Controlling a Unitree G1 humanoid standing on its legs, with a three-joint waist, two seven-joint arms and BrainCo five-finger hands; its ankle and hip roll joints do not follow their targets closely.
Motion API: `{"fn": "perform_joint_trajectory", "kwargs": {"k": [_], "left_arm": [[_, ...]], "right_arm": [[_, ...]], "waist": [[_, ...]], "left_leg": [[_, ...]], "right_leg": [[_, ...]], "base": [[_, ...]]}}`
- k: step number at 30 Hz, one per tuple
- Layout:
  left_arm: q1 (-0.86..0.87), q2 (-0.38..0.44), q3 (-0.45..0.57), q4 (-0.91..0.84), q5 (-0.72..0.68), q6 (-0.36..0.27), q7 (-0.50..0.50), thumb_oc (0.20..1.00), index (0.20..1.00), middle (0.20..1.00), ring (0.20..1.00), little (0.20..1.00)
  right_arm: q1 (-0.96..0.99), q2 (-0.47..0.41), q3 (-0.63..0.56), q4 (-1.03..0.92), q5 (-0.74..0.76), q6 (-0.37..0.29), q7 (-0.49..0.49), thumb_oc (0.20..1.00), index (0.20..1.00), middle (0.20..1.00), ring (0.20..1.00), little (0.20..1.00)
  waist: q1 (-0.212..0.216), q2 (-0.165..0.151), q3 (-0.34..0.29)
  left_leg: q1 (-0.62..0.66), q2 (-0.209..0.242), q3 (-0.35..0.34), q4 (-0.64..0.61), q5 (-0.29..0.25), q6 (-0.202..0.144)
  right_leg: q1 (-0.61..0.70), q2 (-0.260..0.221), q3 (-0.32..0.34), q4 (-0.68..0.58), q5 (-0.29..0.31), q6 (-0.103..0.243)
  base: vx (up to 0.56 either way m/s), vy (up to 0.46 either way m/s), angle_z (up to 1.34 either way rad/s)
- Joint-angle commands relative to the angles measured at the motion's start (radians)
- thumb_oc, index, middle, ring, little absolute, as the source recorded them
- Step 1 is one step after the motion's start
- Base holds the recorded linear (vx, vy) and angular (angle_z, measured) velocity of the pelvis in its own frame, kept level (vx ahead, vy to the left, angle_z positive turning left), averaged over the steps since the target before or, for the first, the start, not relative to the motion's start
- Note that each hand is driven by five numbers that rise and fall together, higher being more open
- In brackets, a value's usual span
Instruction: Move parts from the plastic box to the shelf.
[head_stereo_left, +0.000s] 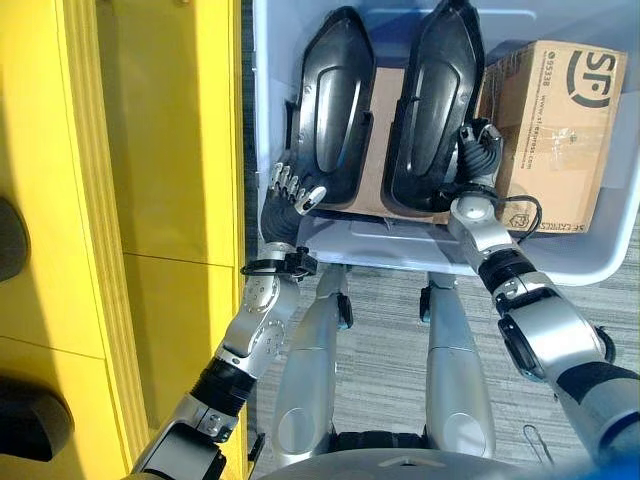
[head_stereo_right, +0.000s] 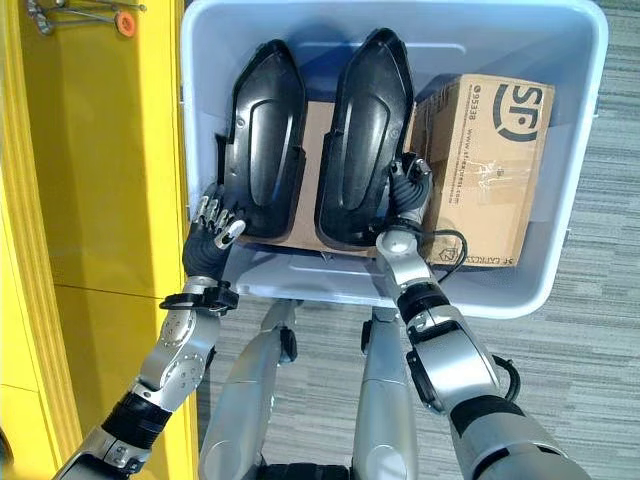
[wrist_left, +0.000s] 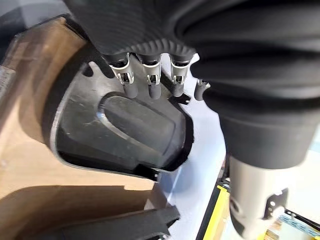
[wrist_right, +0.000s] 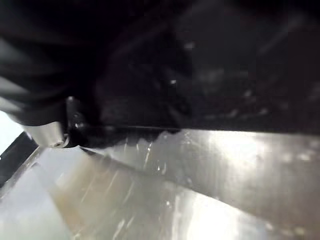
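Two black parts lying in box, beside carton. Left hand fingers relaxed against left part's lower edge. Right hand wedged behind right part, grip state can't tell

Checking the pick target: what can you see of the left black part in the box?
The left black part is a long, glossy black moulded plastic shell with a raised oval centre and notched lower edge. It lies lengthwise in the plastic box, resting on flat cardboard, beside a second black part. The left hand has its spread fingers at the part's near end; they are not gripping it.
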Motion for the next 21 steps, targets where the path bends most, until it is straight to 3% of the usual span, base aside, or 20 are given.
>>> {"fn": "perform_joint_trajectory", "kwargs": {"k": [1,10,21], "left_arm": [[0.001,0.030,0.028,-0.059,0.010,-0.057,0.008,1.000,1.000,1.000,1.000,1.000],[0.080,0.035,0.052,-0.042,-0.012,-0.041,-0.024,1.000,1.000,1.000,1.000,1.000],[0.148,0.049,0.097,-0.031,-0.015,-0.015,-0.057,1.000,1.000,1.000,1.000,1.000]], "right_arm": [[0.088,-0.005,0.030,-0.060,-0.071,0.020,0.008,0.200,0.200,0.200,0.200,0.200],[0.246,-0.054,-0.070,-0.373,-0.124,0.008,-0.026,0.200,0.200,0.200,0.200,0.200],[0.302,-0.074,-0.112,-0.659,-0.196,-0.010,-0.010,0.200,0.200,0.200,0.200,0.200]], "waist": [[0.022,-0.050,-0.029],[0.017,-0.094,-0.121],[0.017,-0.111,-0.202]], "left_leg": [[0.039,0.071,-0.034,0.086,-0.086,-0.088],[0.210,0.096,-0.029,-0.014,-0.056,-0.099],[0.313,0.122,-0.029,-0.054,-0.045,-0.105]], "right_leg": [[0.066,-0.086,-0.034,-0.067,0.087,0.075],[0.227,-0.086,-0.052,-0.148,0.105,0.082],[0.318,-0.079,-0.062,-0.170,0.089,0.080]], "base": [[0.00,0.000,0.00],[0.03,-0.018,0.00],[0.05,-0.027,-0.02]]}}
